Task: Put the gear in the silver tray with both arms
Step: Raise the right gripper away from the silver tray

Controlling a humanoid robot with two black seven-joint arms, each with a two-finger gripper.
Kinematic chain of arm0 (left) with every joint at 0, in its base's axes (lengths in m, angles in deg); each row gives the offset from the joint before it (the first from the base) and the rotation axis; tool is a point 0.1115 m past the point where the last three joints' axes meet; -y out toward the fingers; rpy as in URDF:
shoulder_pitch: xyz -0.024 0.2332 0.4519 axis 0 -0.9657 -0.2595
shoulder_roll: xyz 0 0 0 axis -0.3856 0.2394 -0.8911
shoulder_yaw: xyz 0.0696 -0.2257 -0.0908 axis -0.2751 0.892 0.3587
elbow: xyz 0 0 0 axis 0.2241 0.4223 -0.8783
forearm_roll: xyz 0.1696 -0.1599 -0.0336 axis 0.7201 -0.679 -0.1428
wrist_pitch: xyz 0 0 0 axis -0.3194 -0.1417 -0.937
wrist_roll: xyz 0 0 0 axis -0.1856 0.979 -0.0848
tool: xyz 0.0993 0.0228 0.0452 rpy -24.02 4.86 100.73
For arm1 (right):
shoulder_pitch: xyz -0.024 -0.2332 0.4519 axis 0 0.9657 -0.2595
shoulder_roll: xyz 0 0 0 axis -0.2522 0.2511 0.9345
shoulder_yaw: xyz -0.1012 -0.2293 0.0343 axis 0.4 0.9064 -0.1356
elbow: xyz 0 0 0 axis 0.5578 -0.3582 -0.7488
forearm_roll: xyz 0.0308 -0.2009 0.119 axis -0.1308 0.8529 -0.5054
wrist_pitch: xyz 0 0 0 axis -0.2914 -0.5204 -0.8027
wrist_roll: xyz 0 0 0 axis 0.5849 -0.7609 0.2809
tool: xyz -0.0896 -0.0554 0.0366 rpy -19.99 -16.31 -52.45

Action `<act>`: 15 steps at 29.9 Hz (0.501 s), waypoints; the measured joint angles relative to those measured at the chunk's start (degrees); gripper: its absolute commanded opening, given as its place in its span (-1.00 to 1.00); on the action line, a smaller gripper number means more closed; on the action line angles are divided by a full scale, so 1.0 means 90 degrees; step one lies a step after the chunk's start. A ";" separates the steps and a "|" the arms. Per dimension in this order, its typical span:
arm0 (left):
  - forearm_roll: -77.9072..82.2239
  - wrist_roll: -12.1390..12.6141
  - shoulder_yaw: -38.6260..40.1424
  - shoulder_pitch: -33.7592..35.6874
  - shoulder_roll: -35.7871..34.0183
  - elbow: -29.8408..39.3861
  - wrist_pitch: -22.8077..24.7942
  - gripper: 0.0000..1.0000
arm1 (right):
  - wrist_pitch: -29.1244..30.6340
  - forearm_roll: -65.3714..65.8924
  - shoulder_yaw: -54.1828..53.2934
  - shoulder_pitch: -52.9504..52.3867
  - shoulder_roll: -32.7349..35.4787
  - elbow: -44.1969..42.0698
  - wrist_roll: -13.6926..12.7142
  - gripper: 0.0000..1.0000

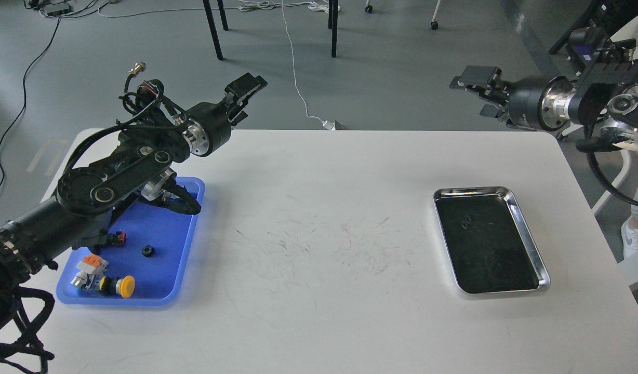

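The gear (147,251) is a small dark piece lying in the silver tray at the table's right. The silver tray (528,234) sits at the right, and its dark bottom holds the gear near the far left corner. My left gripper (250,97) is raised above the table's far edge, past the blue tray; it looks open and holds nothing. My right gripper (469,96) is raised high beyond the far right edge, well above and behind the silver tray, open and holding nothing.
The blue tray holds a yellow push button (124,285), an orange-and-white part (92,263) and a small red-and-black part (119,238). My left forearm (111,182) hangs over the tray's far end. A chair with cloth stands off the table at the right.
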 measured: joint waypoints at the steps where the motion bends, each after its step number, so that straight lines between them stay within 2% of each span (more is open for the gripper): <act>1: 0.0000 0.0001 0.0000 0.0003 0.0003 0.0000 0.0000 0.95 | -0.0019 -0.0288 -0.0257 0.0070 -0.0030 -0.0062 0.0026 0.94; 8: -0.0024 -0.0001 0.0016 0.0021 -0.0008 -0.0013 -0.0024 0.95 | -0.0138 -0.1894 -0.1719 0.0822 -0.0716 -0.0818 0.0066 0.94; 15: -0.0103 0.0013 0.0462 -0.0061 -0.0239 -0.0012 -0.0097 0.95 | 0.0186 -0.3973 -0.3102 0.2395 -0.0812 -0.0994 0.0139 0.95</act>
